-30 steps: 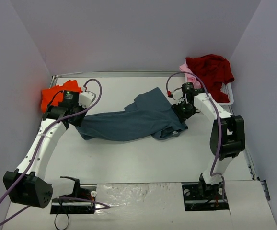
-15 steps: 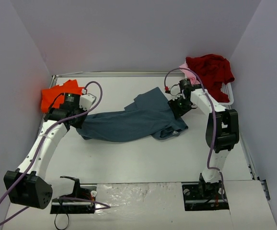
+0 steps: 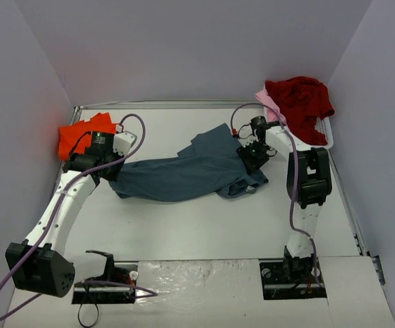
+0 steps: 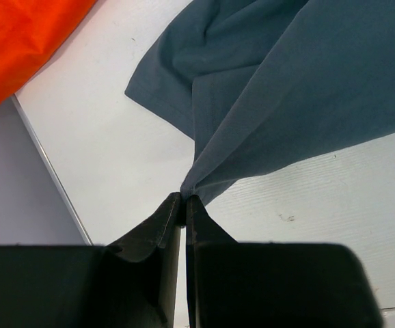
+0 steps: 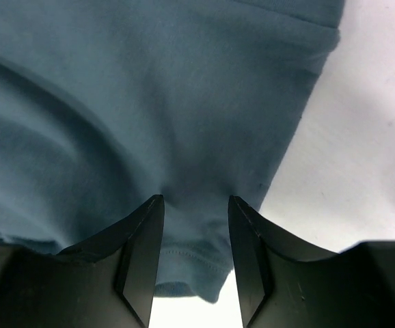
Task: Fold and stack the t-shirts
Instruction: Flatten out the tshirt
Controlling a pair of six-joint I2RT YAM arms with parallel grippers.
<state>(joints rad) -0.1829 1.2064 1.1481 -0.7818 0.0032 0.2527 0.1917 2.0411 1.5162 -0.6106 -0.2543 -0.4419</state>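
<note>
Noted blue shirt (image 3: 184, 176) lying long-axis left-to-right across surface (image 3: 204, 232), left jaws pinched shut on its left corner, right jaws half-spread astride its right hem, grip there not determinable.

Both arms reach forward, left hand (image 4: 184, 200) pinched tight, right hand (image 5: 196, 200) half open.

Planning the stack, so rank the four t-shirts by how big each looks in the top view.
1. blue-grey shirt
2. dark red shirt
3. orange shirt, close, partly hidden
4. pink shirt, just a sliver
</note>
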